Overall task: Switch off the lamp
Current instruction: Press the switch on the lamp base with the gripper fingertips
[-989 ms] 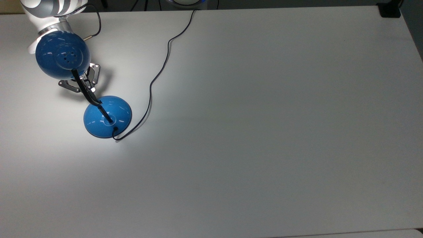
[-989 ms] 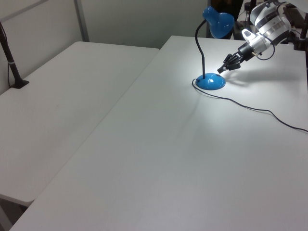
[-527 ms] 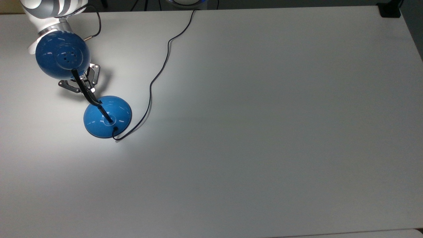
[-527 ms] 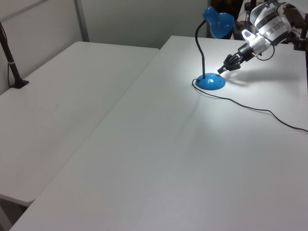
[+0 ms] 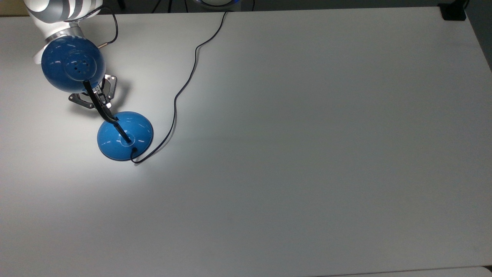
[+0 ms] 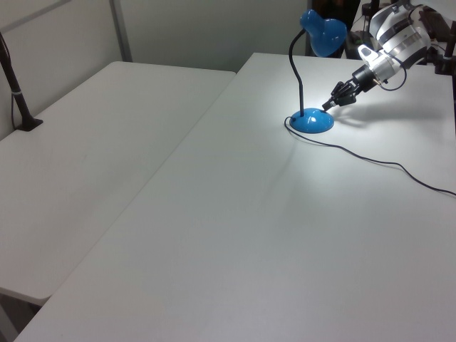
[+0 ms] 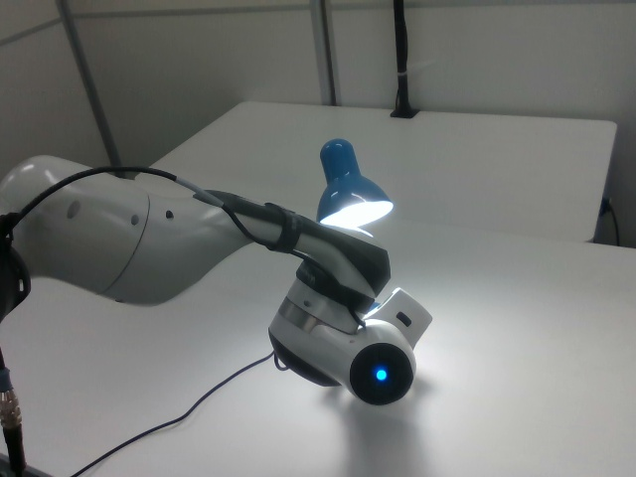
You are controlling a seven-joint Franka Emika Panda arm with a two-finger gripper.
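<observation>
— So where's the lamp (image 5: 125, 135)?
— On the table (image 5: 307, 154), lit, at the top view's left.
— And the gripper (image 5: 100, 100)?
— Just beside its base, under the shade, fingers shut, holding nothing.

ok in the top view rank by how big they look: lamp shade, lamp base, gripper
1. lamp shade, though it sits higher, nearer the camera, so it may only look bigger than the base
2. lamp base
3. gripper, smallest, partly hidden under the shade
</observation>
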